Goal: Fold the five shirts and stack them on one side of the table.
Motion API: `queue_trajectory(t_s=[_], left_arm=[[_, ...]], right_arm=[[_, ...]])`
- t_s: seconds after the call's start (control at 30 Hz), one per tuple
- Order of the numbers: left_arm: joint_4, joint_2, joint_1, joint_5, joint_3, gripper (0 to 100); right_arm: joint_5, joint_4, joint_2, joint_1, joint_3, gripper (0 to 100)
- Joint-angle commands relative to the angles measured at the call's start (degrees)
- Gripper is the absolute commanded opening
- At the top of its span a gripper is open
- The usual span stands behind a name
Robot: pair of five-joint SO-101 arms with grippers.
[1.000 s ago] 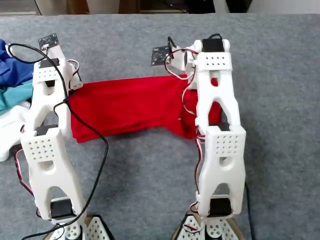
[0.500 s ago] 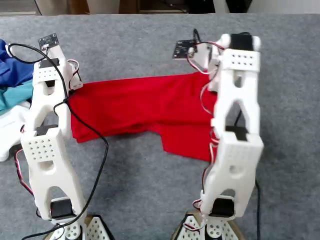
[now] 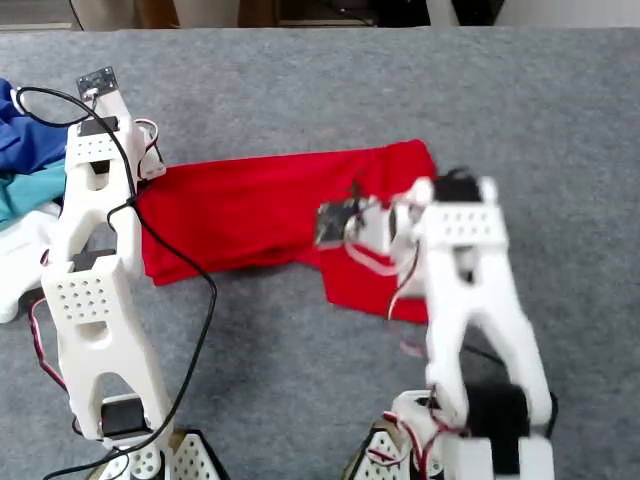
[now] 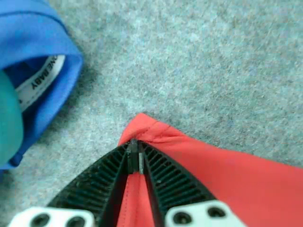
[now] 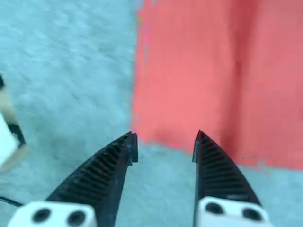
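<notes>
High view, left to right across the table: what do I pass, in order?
At the left edge the shirt pile (blue, teal, white) → left arm → red shirt → right arm.

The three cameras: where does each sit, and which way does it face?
High view: fixed above the table, looking down; shows the left arm, the right arm and the red shirt.
Left wrist view: on the left arm's wrist, looks down along the left claw, shut on a corner of the red shirt; a blue shirt lies nearby.
Right wrist view: on the right arm's wrist, looks down past the open right claw at the red shirt's edge.
Shared: all three show the red shirt.
</notes>
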Motion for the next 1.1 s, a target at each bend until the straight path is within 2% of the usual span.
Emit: queue_trajectory(t_s=[0.0, 0.43, 0.83, 1.07], left_arm=[[0.53, -0.66, 0.18, -0.53, -2.46, 2], [0.53, -0.66, 0.18, -0.53, -2.29, 2], [0.53, -0.66, 0.18, -0.62, -2.46, 2], [0.53, -0.66, 0.18, -0.62, -2.29, 2]], right_arm=[[-1.32, -3.43, -4.18, -2.86, 6.02, 20.0], [-2.55, -15.12, 6.55, -3.82, 10.68, 20.2], [-2.64, -17.05, 8.75, -4.00, 13.14, 20.1], [-5.98, -17.32, 11.74, -5.93, 12.35, 20.0]])
